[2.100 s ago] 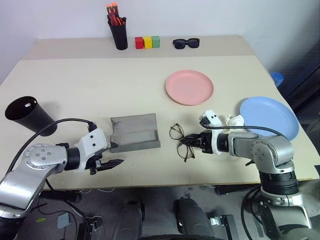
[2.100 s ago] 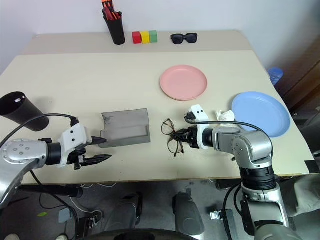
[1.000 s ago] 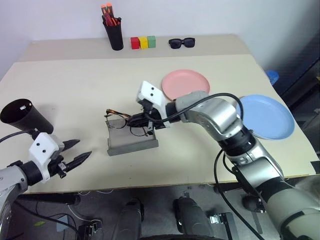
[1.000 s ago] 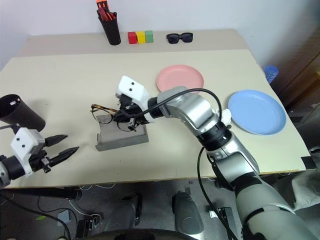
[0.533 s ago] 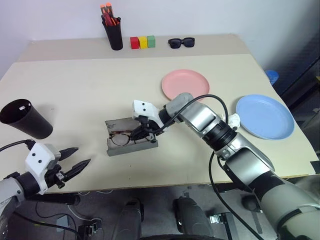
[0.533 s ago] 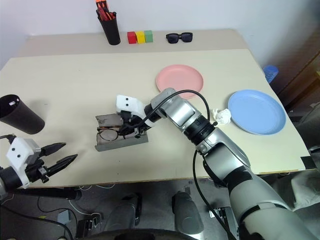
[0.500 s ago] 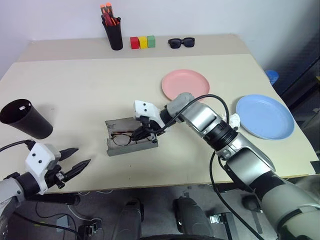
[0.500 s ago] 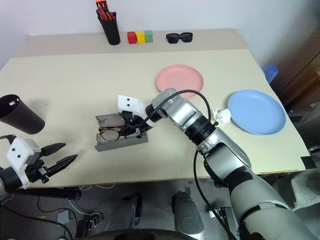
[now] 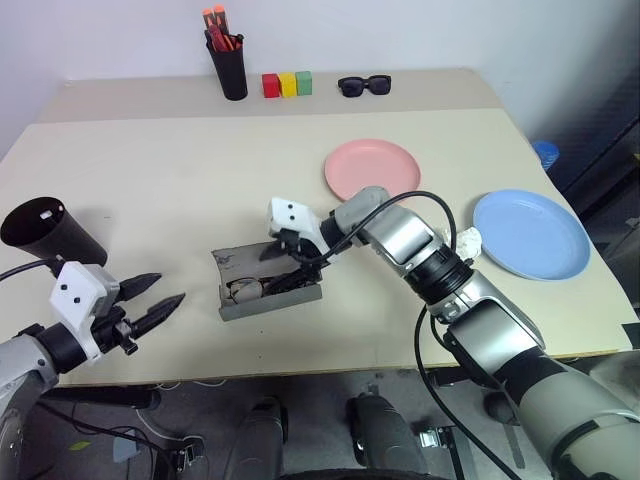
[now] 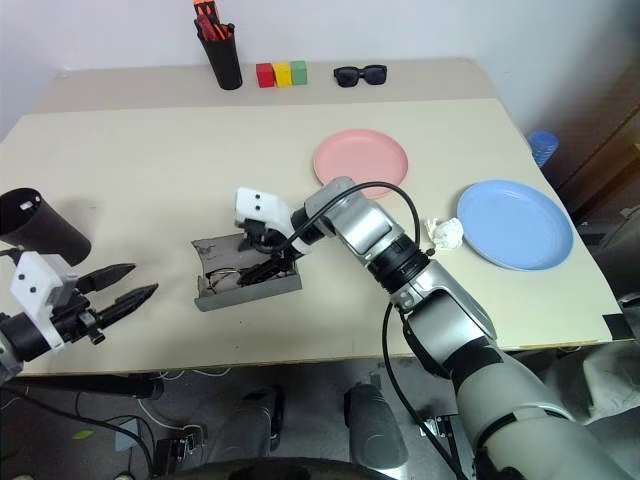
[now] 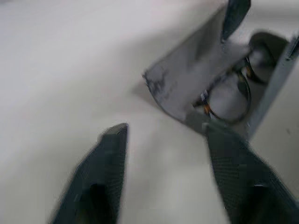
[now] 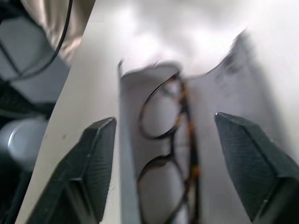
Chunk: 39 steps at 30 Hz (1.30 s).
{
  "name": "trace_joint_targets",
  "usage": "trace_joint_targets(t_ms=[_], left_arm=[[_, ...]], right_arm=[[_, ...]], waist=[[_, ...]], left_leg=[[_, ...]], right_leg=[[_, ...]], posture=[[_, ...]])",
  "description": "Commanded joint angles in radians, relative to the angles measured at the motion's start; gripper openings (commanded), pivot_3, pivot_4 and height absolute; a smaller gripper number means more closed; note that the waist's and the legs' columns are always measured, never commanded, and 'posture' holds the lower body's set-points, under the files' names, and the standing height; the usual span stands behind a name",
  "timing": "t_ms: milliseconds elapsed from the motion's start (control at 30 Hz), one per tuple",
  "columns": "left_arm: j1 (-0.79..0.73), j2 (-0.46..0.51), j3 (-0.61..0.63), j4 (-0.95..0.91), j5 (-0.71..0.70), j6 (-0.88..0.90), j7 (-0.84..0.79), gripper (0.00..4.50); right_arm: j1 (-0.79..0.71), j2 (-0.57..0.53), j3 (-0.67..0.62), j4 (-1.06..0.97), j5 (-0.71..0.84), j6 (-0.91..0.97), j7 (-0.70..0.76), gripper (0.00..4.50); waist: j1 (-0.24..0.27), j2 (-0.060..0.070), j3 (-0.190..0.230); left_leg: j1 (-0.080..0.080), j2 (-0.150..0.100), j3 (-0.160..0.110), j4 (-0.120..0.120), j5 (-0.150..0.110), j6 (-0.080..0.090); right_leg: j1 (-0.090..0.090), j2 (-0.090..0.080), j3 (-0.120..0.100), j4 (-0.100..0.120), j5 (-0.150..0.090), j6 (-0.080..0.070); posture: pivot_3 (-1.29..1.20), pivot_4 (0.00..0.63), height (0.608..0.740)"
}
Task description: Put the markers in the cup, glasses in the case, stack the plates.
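Note:
The grey case (image 9: 292, 297) lies open at the table's middle front. The wire-frame glasses (image 12: 170, 140) lie inside it, folded along its trough. My right gripper (image 9: 273, 268) hovers over the case, open, one finger on each side of the glasses, holding nothing. My left gripper (image 9: 165, 290) is open and empty near the front left edge, pointing at the case's left end (image 11: 187, 79). The black cup (image 9: 50, 235) stands upright at the far left. The pink plate (image 9: 373, 168) and the blue plate (image 9: 530, 232) lie apart on the right. The markers are hidden.
Along the back edge stand a black pen holder (image 9: 232, 65) with orange-capped pens, three coloured blocks (image 9: 285, 84) and black sunglasses (image 9: 364, 86). A crumpled white scrap (image 9: 468, 240) lies between my right forearm and the blue plate.
My right gripper has opened and let go of the glasses, which now rest in the case. My left hand has risen a little and its fingers stand slightly closer together.

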<state>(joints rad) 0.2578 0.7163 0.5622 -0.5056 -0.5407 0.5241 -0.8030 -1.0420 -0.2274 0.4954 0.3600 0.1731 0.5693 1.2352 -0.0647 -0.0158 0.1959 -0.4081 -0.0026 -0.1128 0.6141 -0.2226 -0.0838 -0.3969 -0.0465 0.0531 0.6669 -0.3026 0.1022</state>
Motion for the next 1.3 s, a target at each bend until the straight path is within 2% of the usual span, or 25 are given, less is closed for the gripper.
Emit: trace_joint_targets(t_ms=[33,67,133,267,367,467,567,733,933,1300], left_arm=[[-0.124,-0.006,-0.02,-0.007,-0.085,0.115,0.109,0.42],[-0.169,-0.011,-0.038,-0.005,-0.09,0.136,0.139,0.08],[-0.269,-0.024,-0.092,0.001,-0.099,0.169,0.186,0.08],[-0.531,-0.064,-0.286,0.105,-0.034,0.263,0.294,0.08],[-0.659,-0.065,-0.411,0.201,0.003,0.323,0.287,0.08],[-0.743,-0.078,-0.455,0.292,0.003,0.365,0.274,0.08],[-0.802,-0.021,-0.591,0.361,0.053,0.44,0.209,0.08],[-0.81,0.035,-0.673,0.376,0.077,0.44,0.105,0.08],[-0.732,0.085,-0.625,0.268,0.036,0.404,-0.009,0.08],[-0.492,0.16,-0.57,0.046,0.049,0.292,-0.066,0.08]], right_arm=[[-0.003,-0.005,-0.097,-0.141,0.039,-0.015,-0.04,3.09],[0.014,-0.013,-0.113,-0.178,0.039,-0.024,-0.055,3.09],[0.064,-0.037,-0.145,-0.271,0.049,-0.038,-0.074,3.09],[0.262,-0.122,-0.23,-0.542,0.094,-0.107,-0.099,3.09],[0.398,-0.188,-0.276,-0.706,0.124,-0.084,-0.135,3.09],[0.496,-0.234,-0.317,-0.804,0.161,-0.05,-0.175,3.09],[0.618,-0.294,-0.379,-0.887,0.198,-0.004,-0.213,3.09],[0.702,-0.339,-0.43,-0.931,0.223,0.031,-0.286,3.09],[0.749,-0.351,-0.494,-0.911,0.266,0.033,-0.337,3.09],[0.719,-0.371,-0.452,-0.78,0.235,-0.05,-0.318,3.09]], waist=[[0.0,0.0,0.0],[0.002,0.0,0.0],[0.008,-0.001,-0.001],[0.03,-0.003,-0.001],[0.027,-0.002,-0.001],[0.015,-0.002,-0.001],[0.016,-0.002,-0.001],[0.017,-0.002,-0.001],[0.021,-0.002,-0.001],[0.023,-0.002,-0.001]], left_leg=[[0.0,0.0,-0.001,0.0,0.0,0.0],[0.0,0.0,-0.001,0.0,0.0,0.0],[0.0,0.0,-0.001,0.0,0.0,0.0],[0.0,-0.001,-0.003,0.002,0.0,0.0],[0.0,-0.002,-0.002,0.002,0.0,0.0],[0.0,-0.001,-0.002,0.001,0.0,0.0],[0.001,0.0,-0.003,0.001,0.0,0.0],[0.0,-0.001,-0.001,0.001,0.0,0.0],[0.0,0.0,-0.001,0.001,0.0,0.0],[0.0,0.0,-0.001,0.001,0.0,0.0]], right_leg=[[0.0,0.0,0.0,0.0,0.0,0.0],[0.0,0.001,0.0,0.001,0.0,0.0],[0.0,0.0,-0.001,0.001,0.0,0.0],[0.002,0.0,-0.002,-0.001,0.0,0.001],[0.003,-0.001,-0.002,-0.001,0.0,0.001],[0.002,0.0,-0.001,0.0,0.0,0.001],[0.001,0.002,-0.002,0.002,0.0,0.001],[0.001,0.001,0.0,0.001,0.0,0.001],[0.002,0.001,0.0,0.0,0.0,0.0],[0.003,0.0,0.0,-0.001,0.0,0.0]], posture=[[0.0,0.15,0.74],[0.0,0.15,0.74],[0.0,0.15,0.74],[0.0,0.15,0.74],[0.0,0.15,0.74],[0.0,0.15,0.74],[0.0,0.15,0.74],[0.0,0.15,0.74],[0.0,0.15,0.74],[0.0,0.15,0.74]])
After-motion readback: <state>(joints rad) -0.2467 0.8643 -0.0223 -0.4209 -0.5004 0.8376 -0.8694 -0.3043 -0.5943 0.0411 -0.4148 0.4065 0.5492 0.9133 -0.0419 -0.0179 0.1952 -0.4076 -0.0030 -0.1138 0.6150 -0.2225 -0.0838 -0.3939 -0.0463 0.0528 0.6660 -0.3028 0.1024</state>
